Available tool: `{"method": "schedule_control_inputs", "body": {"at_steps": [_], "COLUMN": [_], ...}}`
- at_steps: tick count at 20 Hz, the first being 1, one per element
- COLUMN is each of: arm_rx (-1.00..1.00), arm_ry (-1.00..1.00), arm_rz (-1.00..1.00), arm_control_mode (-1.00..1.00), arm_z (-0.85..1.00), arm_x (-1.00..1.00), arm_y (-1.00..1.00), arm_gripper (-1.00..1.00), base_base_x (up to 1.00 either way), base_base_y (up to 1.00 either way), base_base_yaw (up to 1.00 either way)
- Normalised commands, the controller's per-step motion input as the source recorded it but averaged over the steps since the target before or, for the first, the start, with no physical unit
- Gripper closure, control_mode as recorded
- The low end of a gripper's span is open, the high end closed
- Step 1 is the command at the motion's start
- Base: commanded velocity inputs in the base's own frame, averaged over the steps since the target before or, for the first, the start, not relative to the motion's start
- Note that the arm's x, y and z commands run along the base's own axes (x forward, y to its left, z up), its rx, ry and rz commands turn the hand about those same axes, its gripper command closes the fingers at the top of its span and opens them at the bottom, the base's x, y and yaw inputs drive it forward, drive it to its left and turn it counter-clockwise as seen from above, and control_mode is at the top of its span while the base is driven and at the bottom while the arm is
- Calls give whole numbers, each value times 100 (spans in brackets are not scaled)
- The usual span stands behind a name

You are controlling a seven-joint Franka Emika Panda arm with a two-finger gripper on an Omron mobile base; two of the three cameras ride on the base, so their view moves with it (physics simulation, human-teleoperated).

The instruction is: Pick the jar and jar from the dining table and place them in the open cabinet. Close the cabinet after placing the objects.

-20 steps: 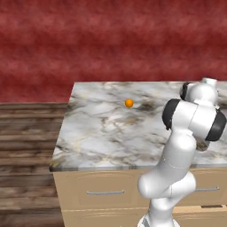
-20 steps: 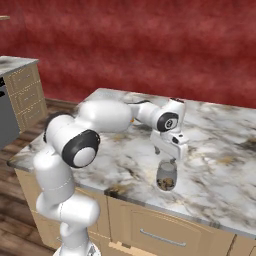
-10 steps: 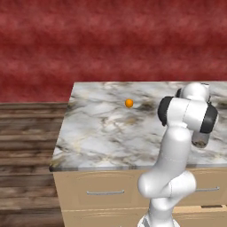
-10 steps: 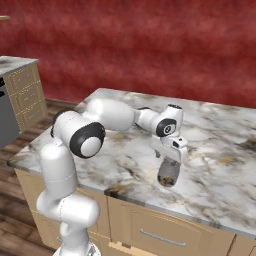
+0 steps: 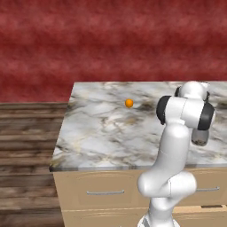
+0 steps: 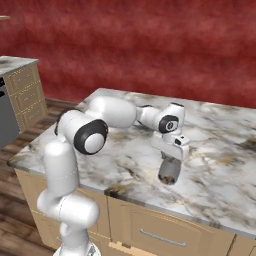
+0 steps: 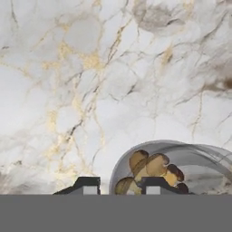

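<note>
1. Over the last second the arm has folded in and the gripper [image 6: 170, 161] has dropped lower onto the jar [image 6: 169, 171], at centre-right of the right base view: the first pick looks close.
2. The jar stands on the dining table [image 6: 220, 170] near its front edge; through its glass [image 7: 168, 168], at lower right of the hand view, show brown nut-like pieces.
3. The fingertips [image 7: 87, 185] straddle its rim; whether they are clamped I cannot tell.
4. A small orange ball [image 5: 129, 103] sits mid-table, well apart.

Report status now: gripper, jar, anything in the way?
Gripper low over jar, grip not confirmed. Jar near table front edge. Orange ball far off, not in the way.
</note>
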Motion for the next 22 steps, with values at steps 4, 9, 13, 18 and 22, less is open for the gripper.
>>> {"method": "schedule_control_inputs", "body": {"at_steps": [4, 9, 13, 18, 22], "arm_rx": [-2, -5, 0, -3, -20], "arm_ry": [2, -7, -55, -46, -10], "arm_rz": [0, 0, 0, 0, 4], "arm_control_mode": [-100, -100, -100, -100, -100], "arm_z": [22, 97, 93, 52, 35], "arm_x": [12, -52, -100, -100, -82], "arm_y": [7, -33, 11, 96, 100], "arm_gripper": [100, 100, 100, 100, 100], "base_base_x": [0, 0, 0, 0, 0], "base_base_y": [0, 0, 0, 0, 0], "base_base_yaw": [0, 0, 0, 0, 0]}}
